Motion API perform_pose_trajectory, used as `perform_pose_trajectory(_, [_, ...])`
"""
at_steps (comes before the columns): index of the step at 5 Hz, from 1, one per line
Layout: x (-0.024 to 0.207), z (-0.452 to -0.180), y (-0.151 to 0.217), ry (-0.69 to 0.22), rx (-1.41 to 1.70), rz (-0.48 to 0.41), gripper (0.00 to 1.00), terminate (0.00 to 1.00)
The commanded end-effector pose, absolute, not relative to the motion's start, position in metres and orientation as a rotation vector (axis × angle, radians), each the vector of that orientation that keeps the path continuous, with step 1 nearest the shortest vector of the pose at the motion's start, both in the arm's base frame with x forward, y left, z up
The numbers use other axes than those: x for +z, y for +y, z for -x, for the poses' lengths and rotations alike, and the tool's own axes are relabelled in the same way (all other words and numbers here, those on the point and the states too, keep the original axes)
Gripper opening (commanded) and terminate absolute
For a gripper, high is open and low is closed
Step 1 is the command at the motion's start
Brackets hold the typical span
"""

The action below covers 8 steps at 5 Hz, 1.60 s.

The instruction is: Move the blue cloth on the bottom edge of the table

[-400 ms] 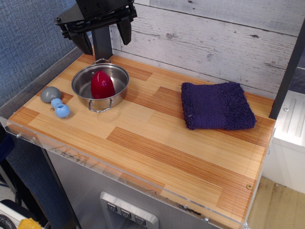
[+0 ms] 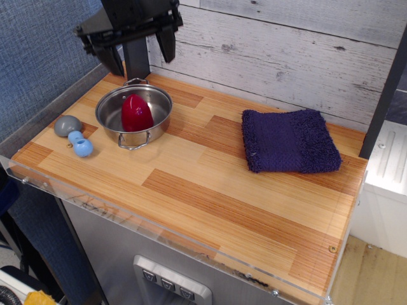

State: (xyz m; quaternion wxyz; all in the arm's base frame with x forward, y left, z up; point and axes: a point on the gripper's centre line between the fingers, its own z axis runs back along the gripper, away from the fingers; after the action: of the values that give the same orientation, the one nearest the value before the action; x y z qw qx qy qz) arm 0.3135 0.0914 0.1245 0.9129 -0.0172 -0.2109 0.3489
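The blue cloth [image 2: 289,141], a dark navy fuzzy towel folded to a rough square, lies flat on the wood-plank table [image 2: 210,203] at its right side, near the back wall. My black gripper [image 2: 140,53] hangs open and empty at the top left, above the far rim of the steel pot, far left of the cloth.
A steel pot [image 2: 134,116] holding a red object [image 2: 136,114] stands at the back left. A small grey and light-blue toy [image 2: 75,136] lies left of it. A clear acrylic rim [image 2: 165,238] runs along the table's front edge. A white plank wall stands behind.
The gripper has not moved; the cloth and the other objects have not moved.
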Motion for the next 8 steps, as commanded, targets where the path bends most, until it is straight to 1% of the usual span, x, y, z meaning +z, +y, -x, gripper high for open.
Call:
perform_pose_trajectory(1, [0.159,-0.342,0.071,-0.499,0.724,0.055,1.0,0.0])
perform_pose_trajectory(2, [0.167,-0.35,0.04,-0.497,0.657,0.062,1.0,0.0])
perform_pose_trajectory(3, [0.155,-0.345,0.003,-0.442,0.523,0.058,1.0,0.0])
perform_pose_trajectory(4, [0.136,-0.34,-0.014,-0.403,0.466,0.035,1.0,0.0])
perform_pose_trajectory(5, [0.113,-0.344,-0.029,-0.38,0.43,0.024,1.0,0.0])
perform_pose_trajectory(7, [0.075,-0.36,-0.046,-0.331,0.399,0.011,1.0,0.0])
perform_pose_trajectory(8, [0.064,-0.372,-0.055,-0.314,0.4,0.016,1.0,0.0])
